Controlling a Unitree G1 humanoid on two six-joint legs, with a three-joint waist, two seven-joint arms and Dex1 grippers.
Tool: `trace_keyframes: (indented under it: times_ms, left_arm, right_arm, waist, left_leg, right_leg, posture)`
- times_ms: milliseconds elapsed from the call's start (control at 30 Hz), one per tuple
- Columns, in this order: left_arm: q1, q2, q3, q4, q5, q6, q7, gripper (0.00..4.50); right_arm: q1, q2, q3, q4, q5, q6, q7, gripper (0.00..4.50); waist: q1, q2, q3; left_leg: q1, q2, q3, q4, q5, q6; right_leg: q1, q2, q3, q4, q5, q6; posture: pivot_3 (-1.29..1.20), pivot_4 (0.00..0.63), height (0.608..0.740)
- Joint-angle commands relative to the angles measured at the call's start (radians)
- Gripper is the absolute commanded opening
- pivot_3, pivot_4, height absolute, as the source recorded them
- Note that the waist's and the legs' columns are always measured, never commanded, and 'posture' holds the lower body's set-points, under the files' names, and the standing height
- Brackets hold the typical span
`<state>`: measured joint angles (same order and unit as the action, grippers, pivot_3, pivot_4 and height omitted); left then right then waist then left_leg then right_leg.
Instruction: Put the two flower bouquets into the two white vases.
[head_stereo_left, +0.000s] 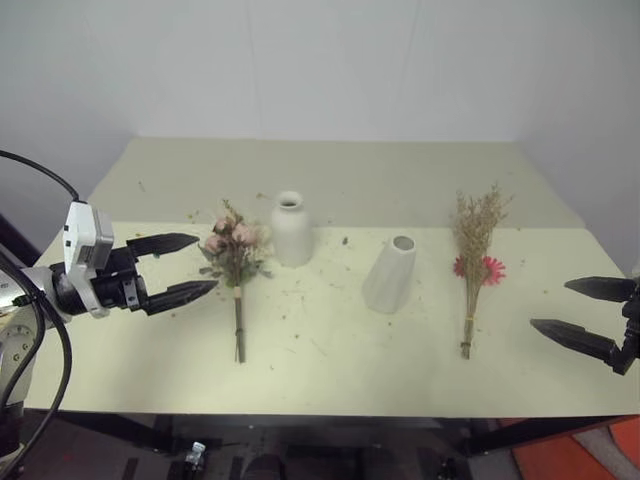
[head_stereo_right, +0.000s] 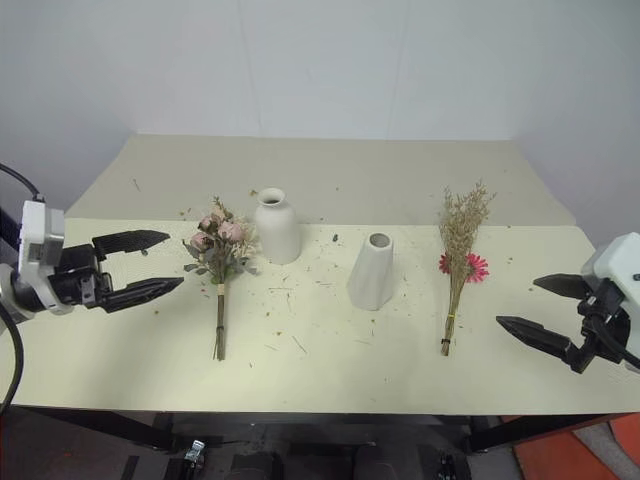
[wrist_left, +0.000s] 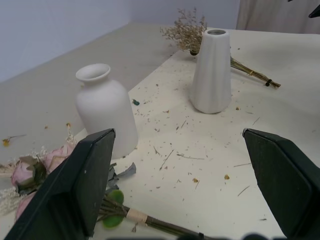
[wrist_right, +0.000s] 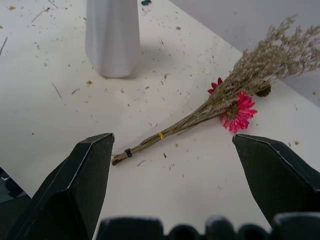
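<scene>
nothing of the task is done yet, judging by how things lie: both bouquets lie flat on the pale table (head_stereo_left: 330, 375) and both vases stand empty, so two pick-ups and two insertions are left.

going by size: the table is littered with dry flower crumbs. the dried tan spray with red-pink daisies (head_stereo_left: 474, 262) lies toward the right side, heads to the far edge, stems toward the robot, just beside the cone-shaped white vase (head_stereo_left: 390, 274) but apart from it. the pink rose bunch (head_stereo_left: 235, 262) lies left of centre, stems also toward the robot, its blooms close beside the bottle-shaped white vase (head_stereo_left: 291, 229); from the left wrist view they look near but not touching.

the left gripper (head_stereo_left: 182, 266) hangs just left of the rose bunch with its fingers spread wide and nothing between them. the right gripper (head_stereo_right: 540, 307) hangs at the table's right edge, well apart from the dried spray, fingers likewise spread wide and empty.

hard to make out: the right gripper is partly cut off by the frame edge in the left eye view. the insides of the vases cannot be seen beyond their mouths, so how deep the necks run is unclear. the stems' ties are small; a yellow band and a dark one show on the dried spray in the right wrist view.
</scene>
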<state>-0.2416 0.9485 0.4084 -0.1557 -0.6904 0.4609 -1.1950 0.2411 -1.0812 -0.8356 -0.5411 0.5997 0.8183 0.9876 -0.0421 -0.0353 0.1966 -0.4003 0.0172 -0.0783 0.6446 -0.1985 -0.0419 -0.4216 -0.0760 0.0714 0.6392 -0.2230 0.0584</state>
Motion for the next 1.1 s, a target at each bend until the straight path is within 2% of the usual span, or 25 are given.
trace_keyframes:
  times_ms: [33,367,467,600,733,833,1000,1100]
  left_arm:
    - [0.015,0.018,0.055,-0.022,-0.033,0.003,-0.017,4.46]
    - [0.02,0.028,0.06,-0.026,-0.036,0.0,-0.03,4.46]
    - [-0.002,0.03,0.033,-0.027,-0.024,-0.009,-0.035,4.46]
    - [-0.112,0.021,-0.052,-0.032,-0.022,0.002,-0.031,4.46]
    - [-0.273,-0.022,-0.177,0.054,0.034,-0.04,-0.055,4.46]
    - [-0.388,-0.064,-0.241,0.139,0.062,-0.058,-0.083,4.46]
    - [-0.493,-0.096,-0.316,0.262,0.126,-0.131,-0.177,4.46]
    - [-0.518,-0.112,-0.334,0.306,0.151,-0.163,-0.206,4.46]
  right_arm:
    - [-0.007,0.01,-0.01,-0.009,-0.013,-0.017,-0.009,4.5]
    - [-0.021,0.014,0.016,0.002,-0.023,-0.026,-0.013,4.5]
    - [-0.034,0.006,0.028,0.008,-0.038,0.022,-0.062,4.5]
    - [-0.095,-0.008,0.102,0.031,-0.051,0.131,-0.171,4.5]
    - [-0.255,-0.002,0.244,0.059,-0.037,0.269,-0.298,4.5]
    - [-0.413,0.045,0.358,0.097,-0.036,0.378,-0.399,4.5]
    - [-0.66,0.173,0.508,0.235,-0.078,0.53,-0.55,4.5]
    - [-0.746,0.224,0.56,0.311,-0.099,0.557,-0.586,4.5]
  waist:
    - [0.0,0.0,0.0]
    - [0.0,0.0,0.0]
    - [0.0,0.0,0.0]
    - [0.003,-0.001,0.0]
    - [0.002,-0.001,-0.001]
    - [-0.004,-0.001,-0.001]
    - [-0.012,-0.001,0.0]
    - [-0.007,0.0,0.0]
  left_leg:
    - [0.0,0.0,0.0,0.0,0.0,0.0]
    - [0.0,0.0,0.0,0.0,0.0,0.0]
    - [0.0,0.0,0.0,0.0,0.0,0.0]
    - [0.0,0.0,0.0,0.0,0.0,0.0]
    - [0.0,-0.001,0.0,0.0,0.0,0.0]
    - [0.0,-0.001,0.0,0.0,0.0,0.0]
    - [-0.001,-0.001,0.0,-0.001,0.0,0.0]
    - [-0.002,-0.001,-0.001,0.0,0.0,0.001]
  right_leg:
    - [0.0,0.0,0.0,0.0,0.0,0.0]
    - [0.0,0.0,0.0,0.0,0.0,0.0]
    - [0.0,0.0,0.0,0.0,0.0,0.0]
    - [0.0,0.0,0.0,0.001,0.0,0.0]
    - [0.0,0.0,0.0,0.0,0.0,0.0]
    - [0.0,0.0,0.0,0.0,0.0,0.0]
    - [-0.001,0.0,0.001,0.0,0.001,0.0]
    - [-0.002,0.0,0.001,0.001,0.001,-0.002]
  posture:
    - [0.0,0.15,0.74]
    - [0.0,0.15,0.74]
    - [0.0,0.15,0.74]
    - [0.0,0.15,0.74]
    - [0.0,0.15,0.74]
    - [0.0,0.15,0.74]
    - [0.0,0.15,0.74]
    - [0.0,0.15,0.74]
